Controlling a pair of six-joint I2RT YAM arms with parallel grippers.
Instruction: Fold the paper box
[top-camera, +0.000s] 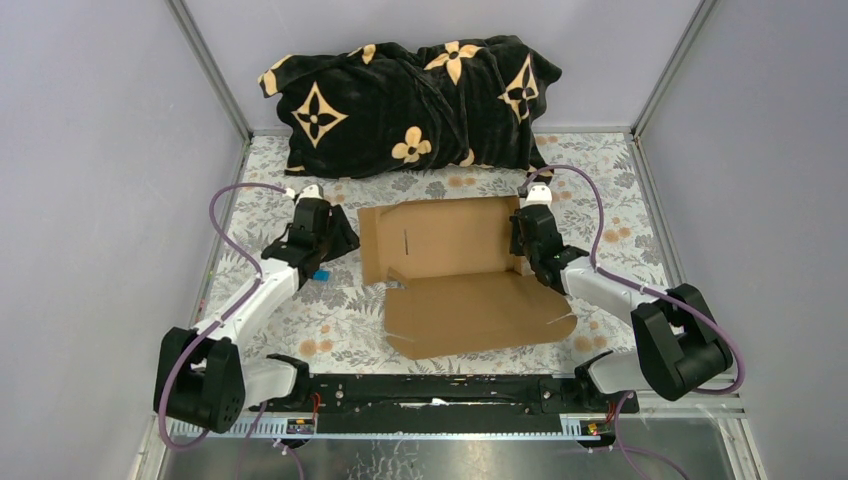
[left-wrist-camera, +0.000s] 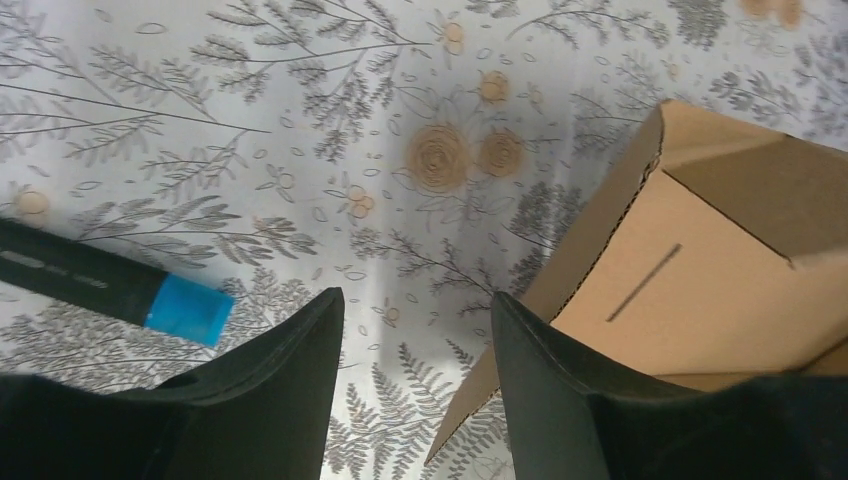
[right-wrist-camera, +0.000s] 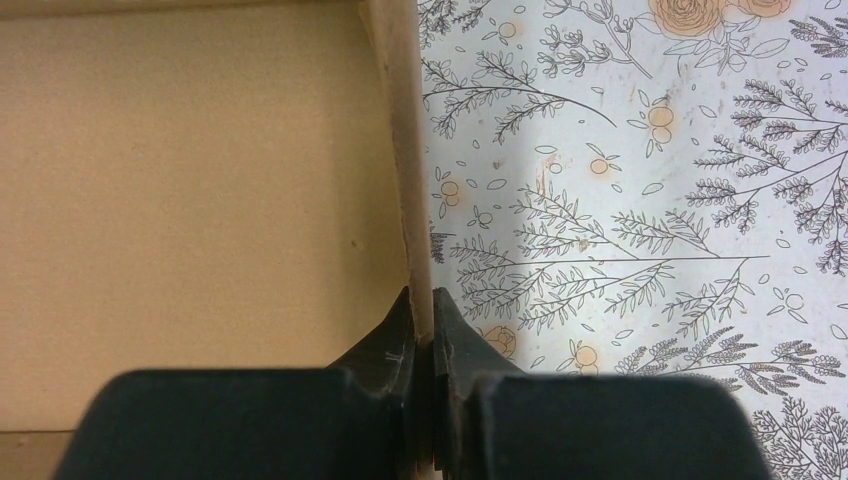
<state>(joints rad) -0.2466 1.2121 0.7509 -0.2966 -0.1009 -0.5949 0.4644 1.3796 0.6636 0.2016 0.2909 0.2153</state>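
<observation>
The paper box (top-camera: 455, 265) is a brown corrugated cardboard sheet, half folded in the middle of the table, with its back panel raised and a front panel lying flat. My right gripper (top-camera: 528, 252) is shut on the box's upright right side wall (right-wrist-camera: 408, 150), one finger on each face. My left gripper (top-camera: 325, 240) stands open just left of the box. In the left wrist view its right finger (left-wrist-camera: 560, 390) sits at the box's left edge (left-wrist-camera: 590, 250), and tablecloth and a lower corner of the box show between the fingers (left-wrist-camera: 418, 305).
A black marker with a blue cap (left-wrist-camera: 185, 308) lies on the floral tablecloth beside my left gripper, also seen as a blue spot (top-camera: 321, 274). A black and gold patterned pillow (top-camera: 410, 105) lies along the back wall. Grey walls close in both sides.
</observation>
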